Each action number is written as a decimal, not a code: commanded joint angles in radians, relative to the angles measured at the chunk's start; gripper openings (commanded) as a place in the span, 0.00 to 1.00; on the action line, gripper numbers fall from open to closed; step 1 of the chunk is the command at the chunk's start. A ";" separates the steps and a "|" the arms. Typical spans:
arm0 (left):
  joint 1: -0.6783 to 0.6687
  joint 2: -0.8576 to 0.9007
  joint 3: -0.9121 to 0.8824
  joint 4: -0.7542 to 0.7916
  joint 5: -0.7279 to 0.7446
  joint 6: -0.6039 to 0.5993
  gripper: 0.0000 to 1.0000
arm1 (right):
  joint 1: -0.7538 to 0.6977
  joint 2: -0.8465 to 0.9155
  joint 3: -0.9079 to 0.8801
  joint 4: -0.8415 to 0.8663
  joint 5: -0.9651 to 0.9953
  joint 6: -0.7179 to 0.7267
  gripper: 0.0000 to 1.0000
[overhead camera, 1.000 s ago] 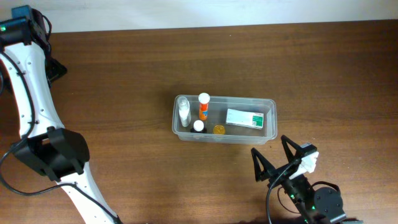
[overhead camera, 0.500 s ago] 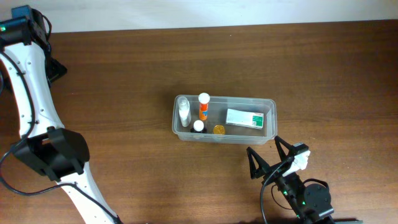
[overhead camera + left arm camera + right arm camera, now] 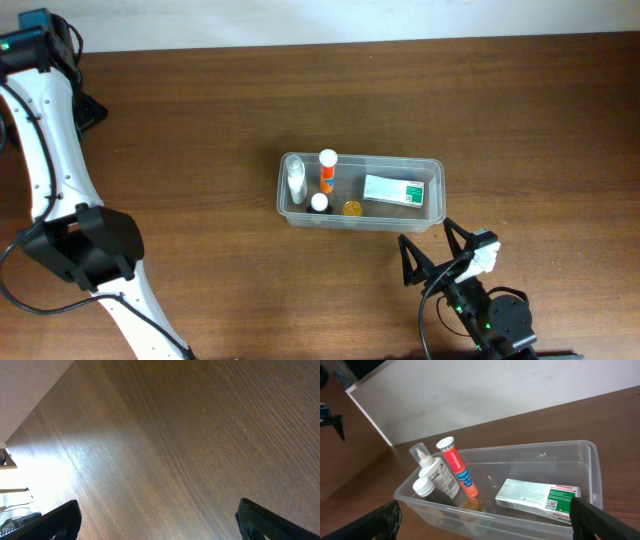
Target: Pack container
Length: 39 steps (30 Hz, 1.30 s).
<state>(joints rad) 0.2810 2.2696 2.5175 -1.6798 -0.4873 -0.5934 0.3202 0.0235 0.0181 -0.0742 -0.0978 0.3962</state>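
The clear plastic container (image 3: 432, 170) sits mid-table and fills the right wrist view (image 3: 592, 467). Inside are a white spray bottle (image 3: 295, 179) (image 3: 436, 474), an orange tube (image 3: 327, 170) (image 3: 458, 471), a small dark bottle with a white cap (image 3: 319, 203) (image 3: 424, 488), a small amber item (image 3: 351, 208) (image 3: 471, 505) and a white-and-green box (image 3: 391, 190) (image 3: 537, 497). My right gripper (image 3: 436, 256) (image 3: 485, 527) is open and empty, just in front of the container's near wall. My left gripper (image 3: 160, 522) is open and empty over bare table; in the overhead view only its arm (image 3: 60, 170) shows.
The white left arm runs along the table's left side, its black joint (image 3: 85, 245) near the front left. A white wall (image 3: 485, 385) stands behind the table's far edge.
My right gripper moved forward and left toward the container's near wall, then held still. The left arm has not moved.
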 commanded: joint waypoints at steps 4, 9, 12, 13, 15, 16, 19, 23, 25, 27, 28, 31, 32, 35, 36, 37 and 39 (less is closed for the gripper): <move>-0.002 0.003 0.019 0.000 -0.014 0.008 0.99 | 0.000 0.003 -0.010 0.000 0.023 0.002 0.98; -0.002 0.003 0.019 0.000 -0.014 0.008 0.99 | 0.000 0.003 -0.010 0.000 0.023 0.002 0.98; -0.002 0.003 0.019 0.000 -0.014 0.008 0.99 | 0.000 0.003 -0.010 0.000 0.023 0.002 0.98; -0.002 0.003 0.019 0.000 -0.014 0.008 0.99 | 0.000 0.003 -0.010 0.000 0.023 0.002 0.98; -0.002 0.003 0.019 0.000 -0.014 0.008 0.99 | 0.000 0.003 -0.010 0.000 0.023 0.002 0.98; -0.002 0.003 0.019 0.000 -0.014 0.008 0.99 | 0.000 0.003 -0.010 0.000 0.023 0.002 0.98; 0.004 0.019 0.018 0.000 -0.007 0.008 0.99 | 0.000 0.003 -0.010 0.000 0.023 0.002 0.98; 0.005 0.069 0.018 0.000 -0.007 0.008 0.99 | 0.000 0.003 -0.010 0.000 0.023 0.002 0.98; 0.005 0.089 0.018 0.000 -0.007 0.008 0.99 | 0.000 0.003 -0.010 0.000 0.023 0.002 0.98; 0.004 0.089 0.018 0.000 -0.007 0.008 0.99 | 0.000 0.003 -0.010 0.000 0.023 0.002 0.98; 0.002 0.087 0.019 0.000 -0.007 0.008 1.00 | 0.000 0.003 -0.010 0.000 0.023 0.002 0.98; -0.009 0.082 0.019 0.000 -0.007 0.008 0.99 | 0.000 0.003 -0.010 0.000 0.023 0.002 0.98; -0.014 0.080 0.020 0.000 -0.007 0.008 0.99 | 0.000 0.003 -0.010 0.000 0.023 0.002 0.98; -0.033 0.068 0.023 0.000 -0.007 0.008 0.99 | 0.000 0.003 -0.010 0.000 0.023 0.002 0.98; -0.042 0.060 0.023 0.000 -0.007 0.008 0.99 | 0.000 0.003 -0.010 0.000 0.023 0.002 0.98; -0.050 0.053 0.023 0.000 -0.007 0.008 0.99 | 0.000 0.003 -0.010 0.000 0.023 0.002 0.98; -0.068 0.035 0.023 0.000 -0.007 0.008 0.99 | 0.000 0.003 -0.010 0.000 0.023 0.002 0.98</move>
<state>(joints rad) 0.2443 2.3566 2.5195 -1.6798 -0.4870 -0.5934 0.3202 0.0235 0.0181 -0.0746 -0.0910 0.3962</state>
